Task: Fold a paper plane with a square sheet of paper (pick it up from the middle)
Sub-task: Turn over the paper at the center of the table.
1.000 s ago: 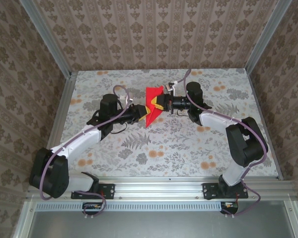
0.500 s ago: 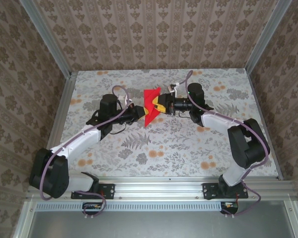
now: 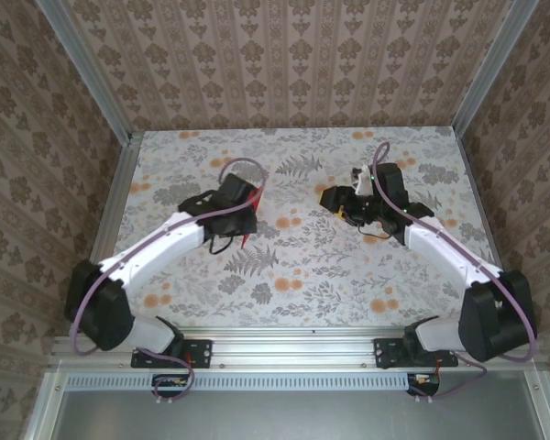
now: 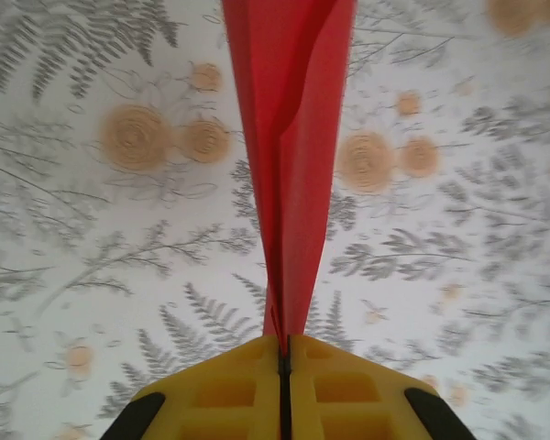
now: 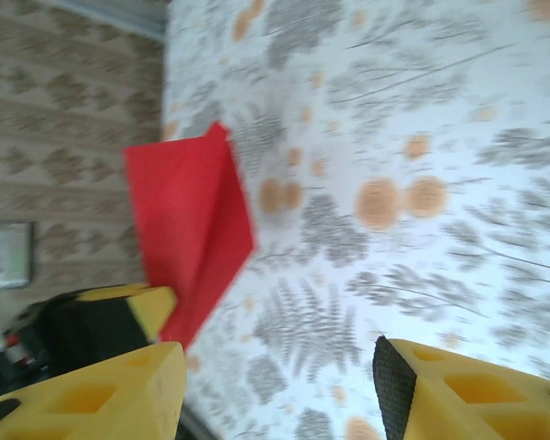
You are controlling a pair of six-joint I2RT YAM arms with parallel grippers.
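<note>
Sheet of paper [image 4: 293, 137]: red and folded into broad panels. It is up off the table [image 3: 284, 275], just left of centre in the overhead view.
Left gripper [image 4: 284, 353]: its yellow jaws are pressed together on the paper's near end, pinching it right at the crease.
Long axis: in the left wrist view the paper runs straight away from the clamped jaws, from bottom centre to the top edge of the frame, widening as it goes.
Lie of the paper: from overhead it shows as little more than a thin red line beside the left wrist, so I'd say it stands on edge rather than lying flat.
Right gripper [image 5: 275, 385]: jaws apart with nothing between them, only flowered table showing in the gap.
Way from the open jaws: in the right wrist view the paper sits in the upper left of the frame, off to one side and not in line with the gap.
Nearer arm: the left arm holds it. The right gripper stands apart, right of centre overhead, with bare table between them.
What the next move turns on: to my eye, the right jaws would have to swing round toward the free end before they could close on it.
Cannot tell: how many folds are already in.
</note>
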